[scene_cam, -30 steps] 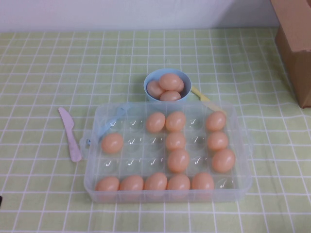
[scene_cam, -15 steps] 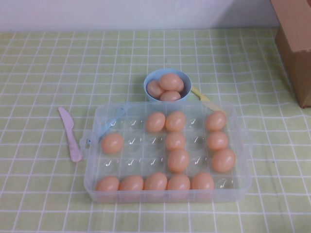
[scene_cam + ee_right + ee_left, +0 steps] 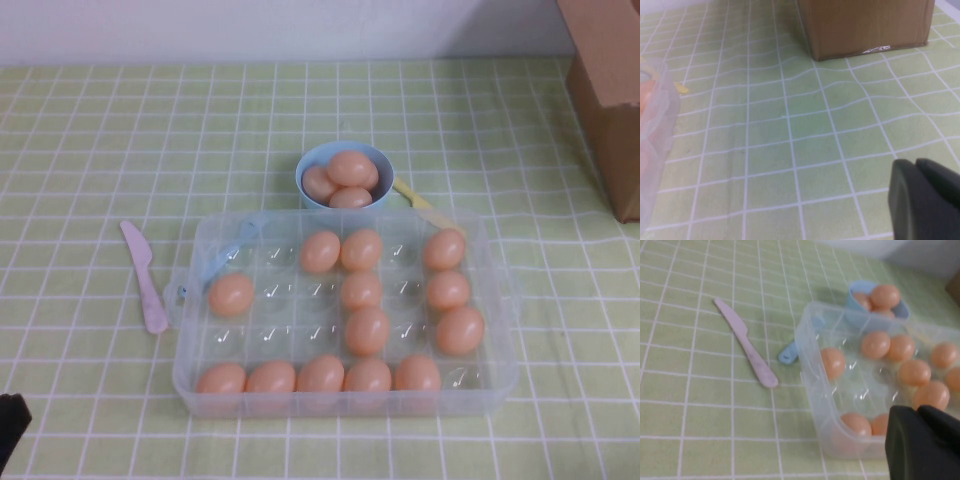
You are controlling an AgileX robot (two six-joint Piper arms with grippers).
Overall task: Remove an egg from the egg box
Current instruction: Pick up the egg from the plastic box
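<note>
Approach step. My left gripper (image 3: 10, 430), near-left of the egg box (image 3: 190, 375); right gripper (image 3: 925, 200), right; both shut. Next: reach for an egg in the box.

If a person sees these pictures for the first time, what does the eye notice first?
First comes the clear egg box in the middle of the table, about half filled with orange eggs. Just behind it a blue bowl holds more eggs, and a pink knife lies left of it. The left gripper peeks in near the box's left front; the right gripper waits right of it.
</note>
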